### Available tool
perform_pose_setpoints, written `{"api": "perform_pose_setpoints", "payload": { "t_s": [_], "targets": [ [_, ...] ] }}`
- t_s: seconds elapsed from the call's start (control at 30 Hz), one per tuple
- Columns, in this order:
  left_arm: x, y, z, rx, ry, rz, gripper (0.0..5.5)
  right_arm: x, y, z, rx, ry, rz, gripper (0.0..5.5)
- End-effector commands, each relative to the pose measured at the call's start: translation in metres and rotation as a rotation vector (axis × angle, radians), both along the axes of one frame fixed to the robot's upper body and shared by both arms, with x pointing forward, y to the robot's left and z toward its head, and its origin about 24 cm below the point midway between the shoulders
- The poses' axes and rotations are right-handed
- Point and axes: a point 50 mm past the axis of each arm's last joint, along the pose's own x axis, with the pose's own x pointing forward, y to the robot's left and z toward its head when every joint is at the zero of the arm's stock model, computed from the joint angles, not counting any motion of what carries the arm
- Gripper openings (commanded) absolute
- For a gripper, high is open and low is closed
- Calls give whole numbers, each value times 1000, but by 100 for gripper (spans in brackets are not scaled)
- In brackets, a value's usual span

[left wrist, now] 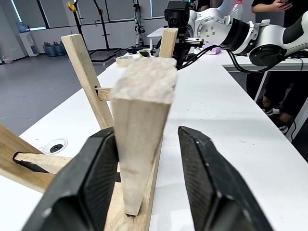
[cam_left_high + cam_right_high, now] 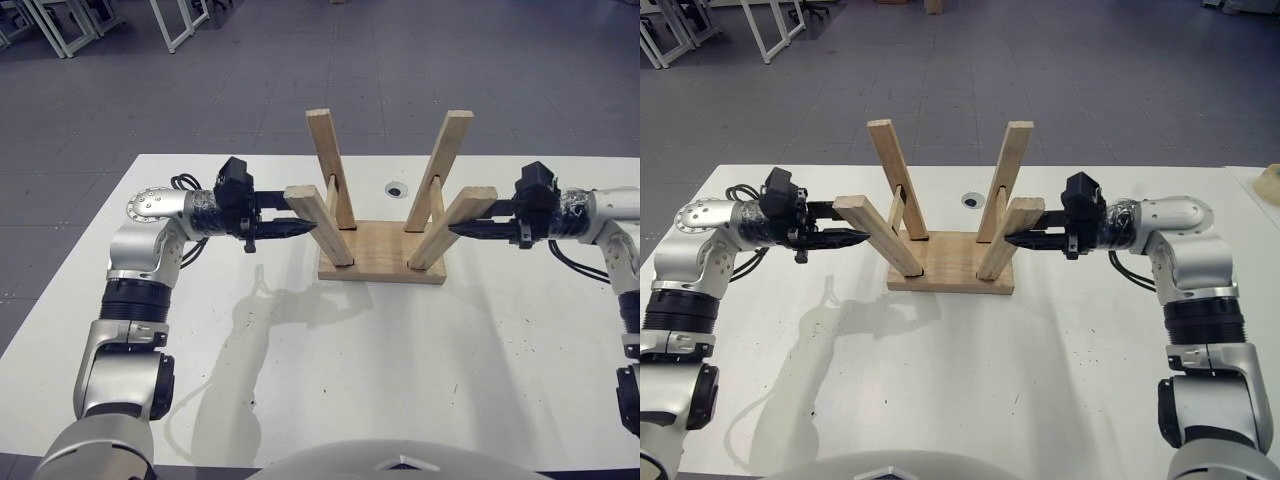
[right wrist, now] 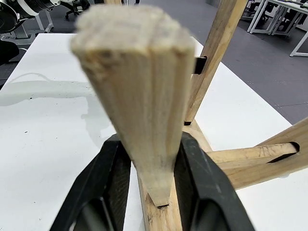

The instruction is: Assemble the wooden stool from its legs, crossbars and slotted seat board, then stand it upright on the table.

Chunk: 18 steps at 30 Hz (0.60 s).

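pale flat wooden seat board [image 2: 383, 262] lies on white table [image 2: 400, 380], square-sawn legs [image 2: 328, 160] upward. wrist views add: black left gripper [image 1: 147, 132] loose around its near-left leg [image 1: 142, 125]; black right gripper [image 3: 150, 138] clamping near-right leg [image 3: 139, 96].

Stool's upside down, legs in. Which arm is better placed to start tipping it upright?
Right, probably. The right gripper is shut on the near right leg, pressed against both faces. The left gripper straddles the near left leg with a gap on one side, so it would need to close first.
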Motion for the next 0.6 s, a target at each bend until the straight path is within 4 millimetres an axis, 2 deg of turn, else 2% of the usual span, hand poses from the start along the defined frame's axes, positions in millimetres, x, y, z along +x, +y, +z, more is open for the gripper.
{"api": "perform_pose_setpoints", "payload": {
  "t_s": [0.03, 0.1, 0.23, 0.33, 0.43, 0.5, 0.53, 0.6],
  "targets": [
    [-3, -4, -2, 18, 72, -81, 145, 0, -2, -1, 3, 20, 10, 115],
    [-7, -1, -3, 26, 120, -109, 121, -2, -2, -1, 30, 37, 34, 115],
    [-28, 2, 5, 8, 192, -195, 120, -16, -4, 10, 115, 78, 86, 115],
    [-55, 5, 21, -54, 226, -234, 120, -36, -8, 21, 150, 113, 116, 111],
    [-75, 7, 45, -107, 230, -249, 120, -57, -11, 43, 258, 181, 159, 106],
    [-77, 10, 59, -143, 248, -244, 120, -61, -16, 51, 313, 286, 180, 105],
    [-74, 11, 63, -158, 277, -238, 120, -60, -18, 49, 324, 366, 185, 104],
    [-60, 15, 57, -191, 412, -214, 120, -45, -20, 29, 321, 557, 141, 103]
  ]
}}
